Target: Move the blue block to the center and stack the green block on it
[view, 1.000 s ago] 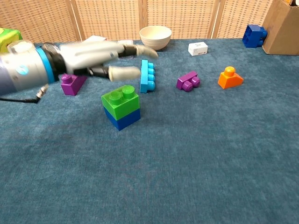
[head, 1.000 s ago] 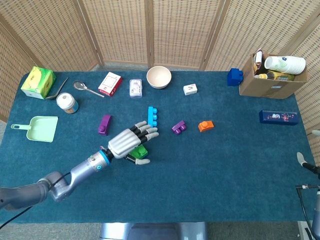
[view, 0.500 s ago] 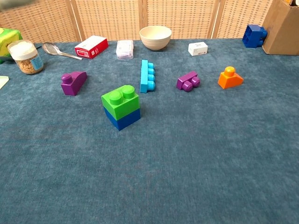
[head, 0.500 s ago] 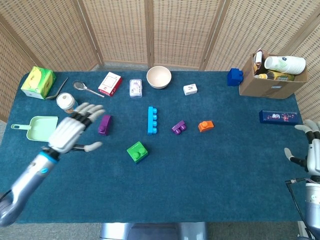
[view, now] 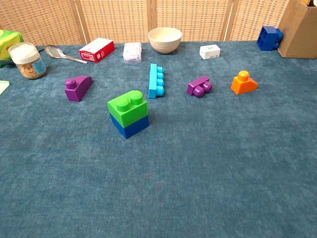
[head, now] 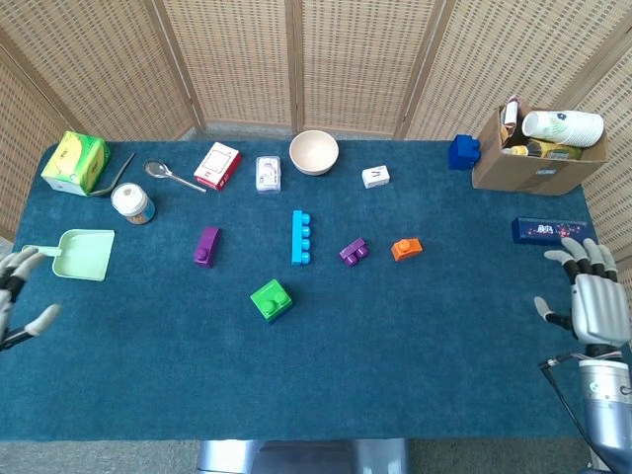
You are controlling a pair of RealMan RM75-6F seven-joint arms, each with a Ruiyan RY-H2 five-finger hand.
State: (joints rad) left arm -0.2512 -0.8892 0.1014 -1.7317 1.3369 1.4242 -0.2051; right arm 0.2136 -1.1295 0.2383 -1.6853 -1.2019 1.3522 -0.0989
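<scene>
We see our left robot hand (head: 18,296) at the counter's (head: 395,346) left edge, fingers spread, empty. Our right robot hand (head: 588,296) hovers at the right edge, fingers apart, empty. The green block (view: 127,107) sits atop the blue block (view: 130,125) mid-counter.

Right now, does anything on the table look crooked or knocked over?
Yes, a few bricks lie on their sides; the green block sits squarely on the blue block, but the stack is turned at an angle to the table edge. Nothing looks spilled.

Green block (view: 128,106) sits squarely on the blue block (view: 131,125), mid-surface; light-blue brick (view: 156,81) just behind, purple block (view: 78,88) off left.
</scene>
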